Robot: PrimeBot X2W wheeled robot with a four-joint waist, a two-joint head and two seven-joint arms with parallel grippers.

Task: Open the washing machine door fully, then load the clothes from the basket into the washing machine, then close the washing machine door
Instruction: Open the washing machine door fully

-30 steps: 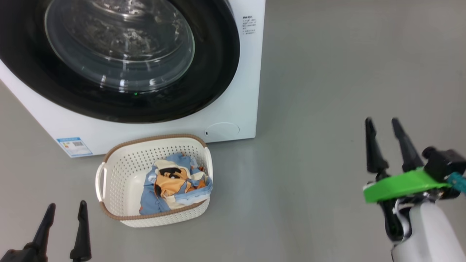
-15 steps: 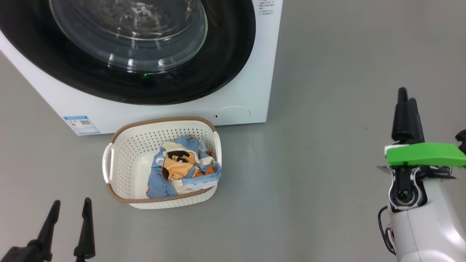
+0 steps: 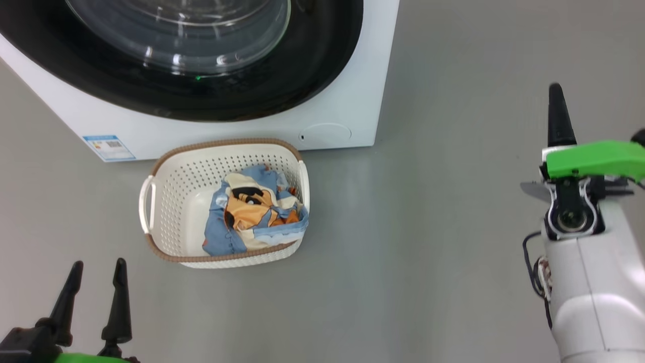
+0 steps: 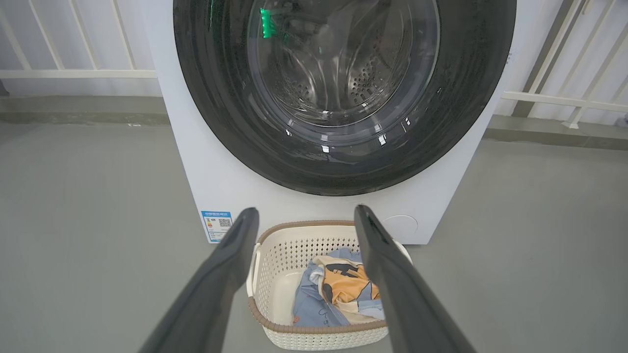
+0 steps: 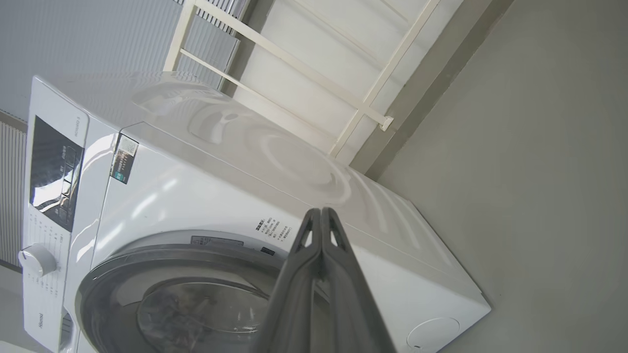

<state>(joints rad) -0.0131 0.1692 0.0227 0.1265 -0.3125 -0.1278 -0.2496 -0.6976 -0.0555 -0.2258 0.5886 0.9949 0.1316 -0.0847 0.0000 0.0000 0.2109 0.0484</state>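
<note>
our left pincer [image 3: 99, 262] stands released, its jaws spread wide around nothing. just ahead of it sits the small cream perforated plastic basket [image 3: 221, 143], the crumpled light-blue, orange-print clothes [image 3: 252, 214] inside. beyond that we see the big white washing machine [image 3: 347, 101], its glossy black-rimmed round glass door [image 3: 312, 70] slightly ajar. our right pincer [image 3: 555, 91] is clenched on nothing, the machine well to its left.

Washing machine door [image 3: 211, 101] upr half off-frame
</note>
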